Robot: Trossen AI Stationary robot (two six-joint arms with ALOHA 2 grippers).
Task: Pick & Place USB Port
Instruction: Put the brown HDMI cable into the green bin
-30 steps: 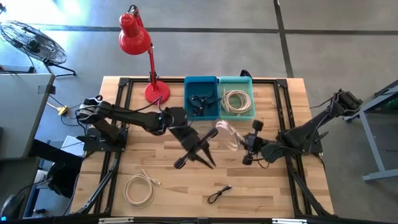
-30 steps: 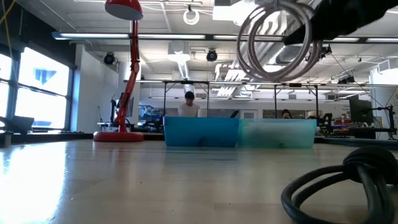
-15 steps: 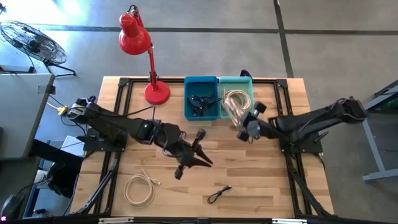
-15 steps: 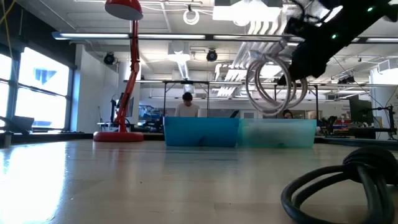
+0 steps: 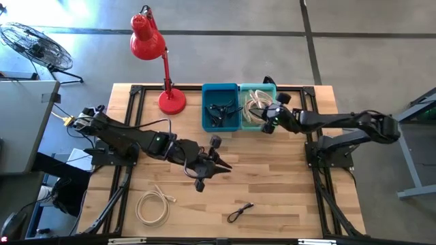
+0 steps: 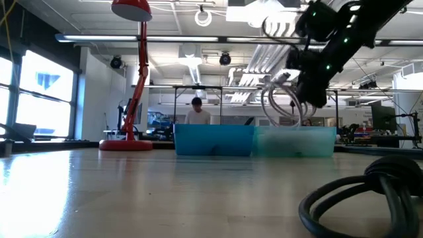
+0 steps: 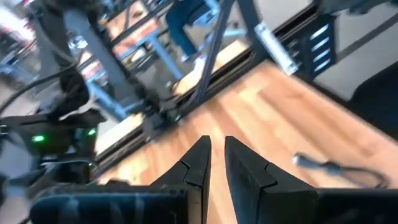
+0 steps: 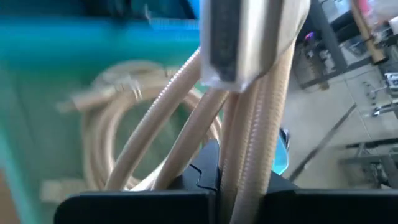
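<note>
The right gripper (image 5: 262, 117), clamped on a coiled beige USB cable (image 5: 255, 103), has swung from mid-table to above the teal bin (image 5: 272, 88); the left gripper (image 5: 223, 165), fingers nearly together and empty, has drawn back over the table (image 5: 293, 197).

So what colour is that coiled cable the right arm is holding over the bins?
Beige, almost cream; the cable shows best in the right wrist view.
</note>
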